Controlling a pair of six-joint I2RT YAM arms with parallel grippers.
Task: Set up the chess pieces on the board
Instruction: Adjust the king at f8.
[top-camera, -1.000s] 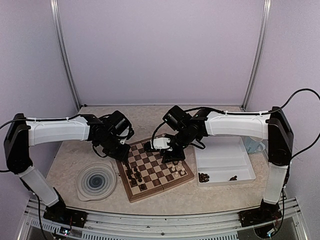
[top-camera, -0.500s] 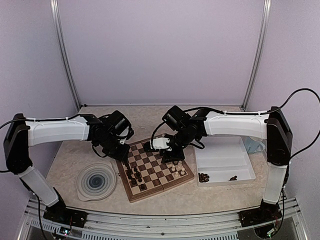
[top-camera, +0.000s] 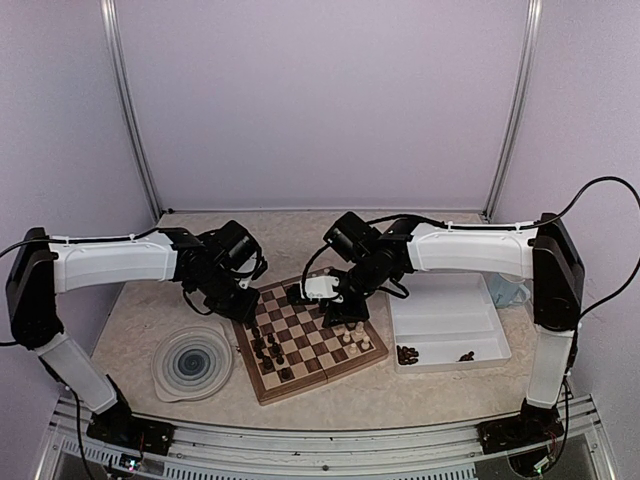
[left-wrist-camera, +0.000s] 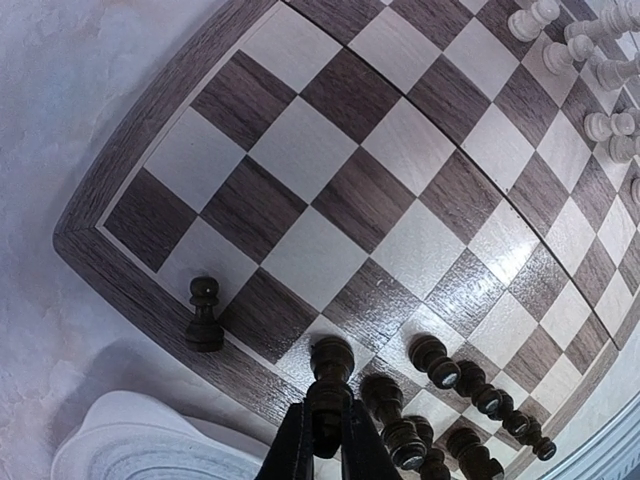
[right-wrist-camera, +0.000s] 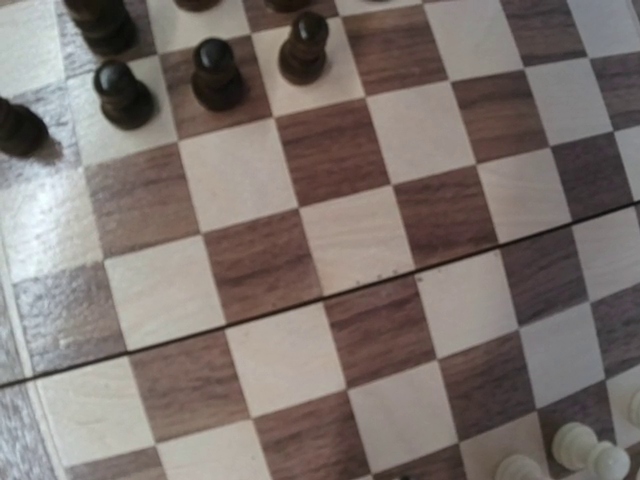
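Note:
The board lies between the two arms. In the left wrist view my left gripper is shut on a dark chess piece, whose far end stands over a light square in the board's edge row. A dark pawn stands alone to its left and several dark pieces crowd to its right. Cream pieces stand at the far side. My right gripper hovers over the board's far half. Its fingers do not show in the right wrist view, only squares, dark pieces and cream pieces.
A round blue-swirl plate sits left of the board, its pale rim just under my left gripper. A white two-compartment tray on the right holds a few dark pieces. Both forearms reach in over the board's far corners.

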